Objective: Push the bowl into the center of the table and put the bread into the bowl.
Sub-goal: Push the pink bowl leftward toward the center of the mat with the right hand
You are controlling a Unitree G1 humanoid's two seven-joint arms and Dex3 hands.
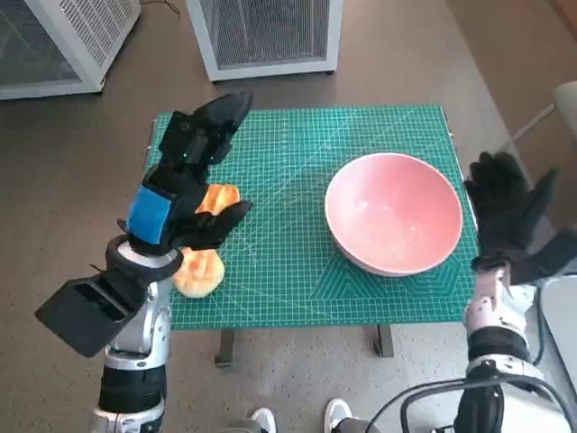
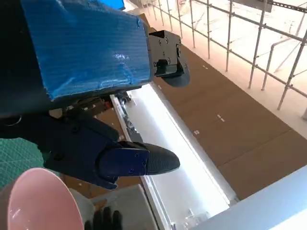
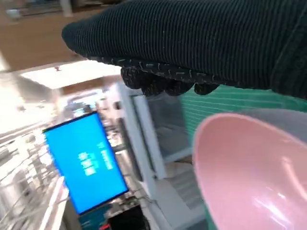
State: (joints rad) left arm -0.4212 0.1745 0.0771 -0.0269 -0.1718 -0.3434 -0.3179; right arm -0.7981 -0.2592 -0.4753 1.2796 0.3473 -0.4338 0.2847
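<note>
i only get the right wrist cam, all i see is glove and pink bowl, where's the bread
Observer: The bread lies near the mat's left edge, partly under the left hand in the head view.
Operator: is the left hand holding it
Observer: No. Its fingers are spread above the bread and nothing is in them.
Operator: is the bowl centered yet
Observer: No. The bowl sits on the right half of the green mat, and it holds nothing.
Operator: and my right hand
Observer: The right hand is open, just off the table's right edge beside the bowl; it touches nothing.
</note>
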